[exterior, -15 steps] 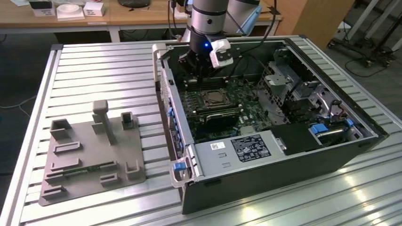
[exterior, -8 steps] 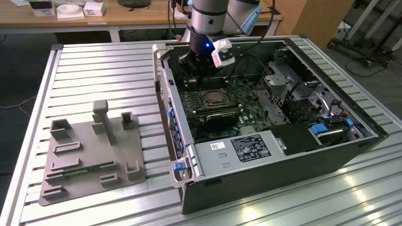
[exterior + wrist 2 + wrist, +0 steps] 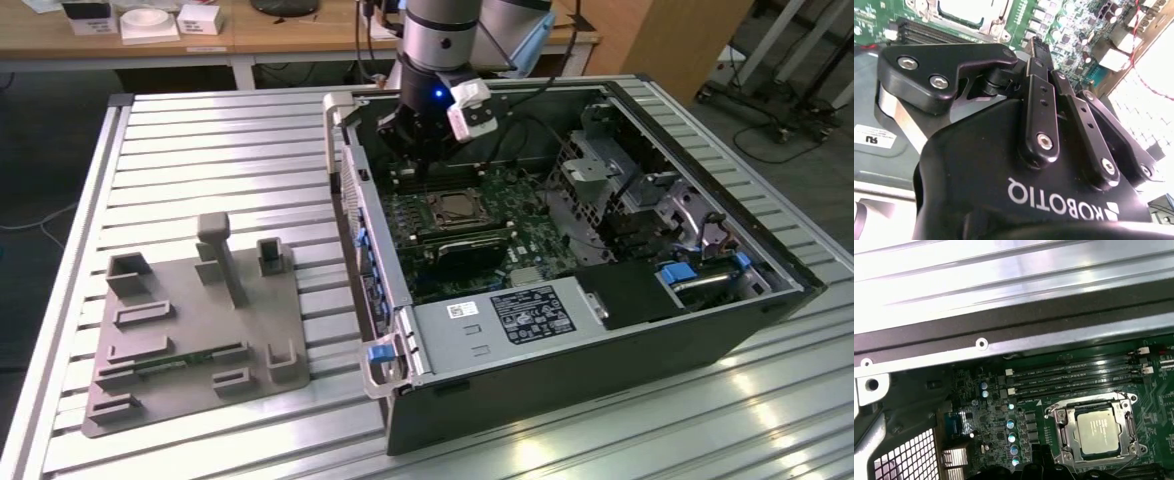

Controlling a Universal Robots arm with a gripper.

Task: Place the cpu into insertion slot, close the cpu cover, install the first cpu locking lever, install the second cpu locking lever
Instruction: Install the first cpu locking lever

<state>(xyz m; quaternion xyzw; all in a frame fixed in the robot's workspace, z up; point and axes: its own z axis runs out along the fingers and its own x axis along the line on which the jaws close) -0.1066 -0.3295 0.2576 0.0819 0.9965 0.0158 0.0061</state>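
The cpu (image 3: 1100, 429), a dull silver square, lies in the insertion slot (image 3: 1060, 416) on the green board. The cpu cover (image 3: 1093, 405), a thin silver frame, lies flat around it, with the chip showing through its cut-out. I cannot tell how the locking levers stand. In the exterior view my gripper (image 3: 424, 152) hangs inside the open case, above the far end of the board and a little beyond the insertion slot (image 3: 461, 207). Its black fingers (image 3: 1040, 100) lie close together with nothing between them, the gripper (image 3: 1037, 45) shut and pointing straight down.
Long black memory slots (image 3: 1069, 377) run beside the socket, toward the case wall (image 3: 1004, 315). A silver-grey box with a white label (image 3: 534, 312) fills the near end of the case, and a metal drive cage (image 3: 614, 170) stands at the exterior view's right. A grey fixture plate (image 3: 187, 320) lies on the slatted table.
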